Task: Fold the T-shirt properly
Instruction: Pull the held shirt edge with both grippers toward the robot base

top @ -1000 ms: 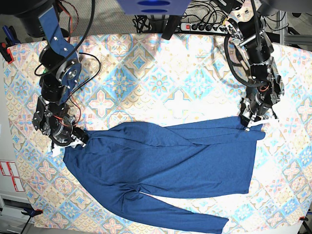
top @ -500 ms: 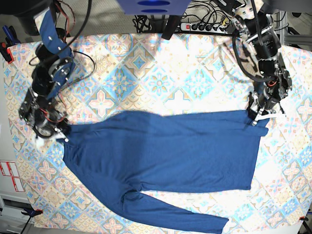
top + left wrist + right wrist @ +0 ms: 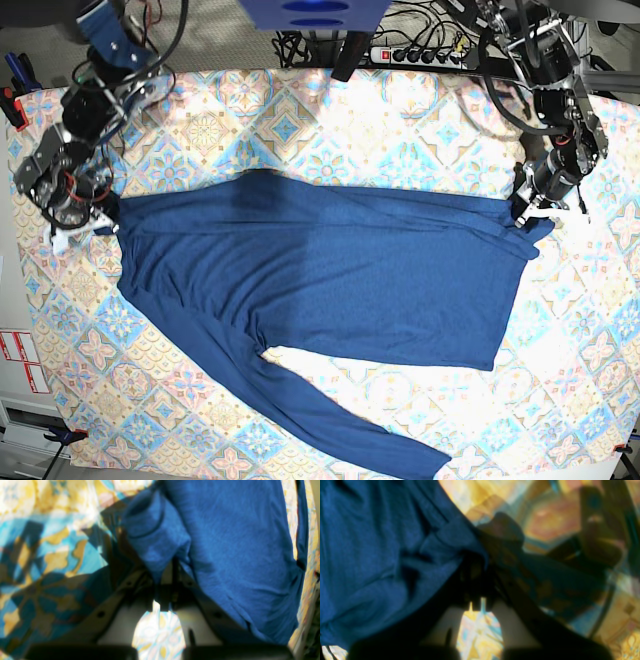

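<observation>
Navy-blue knit fabric of the T-shirt [image 3: 320, 265] is lying spread across the middle of the tabletop, on the pastel tile-patterned tablecloth [image 3: 330, 130], with its upper edge stretched taut between the two arms. One long sleeve [image 3: 340, 425] is trailing down toward the near edge of the tabletop. On the base view's left, the right tool [image 3: 100, 215] is gripping the shirt's corner, its jaws pressed together on a bunch of the fabric; the right wrist view is showing the dark cloth [image 3: 382, 555] gathered into the closed jaws, though that picture is blurred. On the base view's right, the left tool [image 3: 528, 212] is clamped on the opposite corner, and the left wrist view is showing a folded lump of the blue fabric [image 3: 155, 537] pinched between its jaws. A power strip [image 3: 420, 55] and cables are lying by the edge of the tablecloth at the base view's lower left.
</observation>
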